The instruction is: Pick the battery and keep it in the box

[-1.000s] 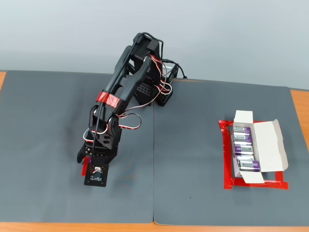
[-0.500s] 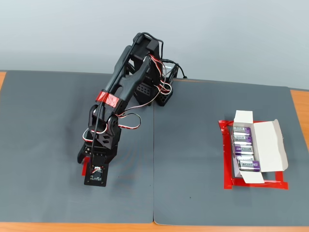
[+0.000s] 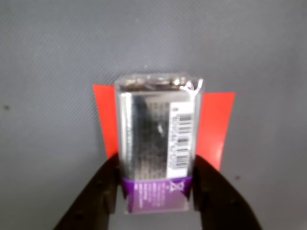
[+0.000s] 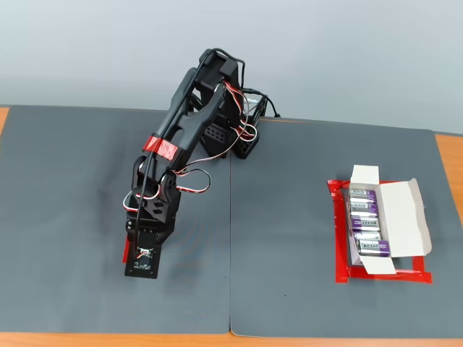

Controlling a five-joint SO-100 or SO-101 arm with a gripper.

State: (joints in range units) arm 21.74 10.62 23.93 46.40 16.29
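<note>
In the wrist view the battery is a silver cell with a purple end and a barcode label. It lies on the flat red tape patch on the grey mat. My gripper has its black fingers pressed against both sides of the purple end. In the fixed view the gripper is down at the mat at the left, and the arm hides the battery. The white box lies open at the right with several purple-silver cells in a row inside.
A red tape outline frames the box. The arm's base stands at the back centre of the grey mat. A seam runs down the mat's middle. Wooden table edge shows at the right.
</note>
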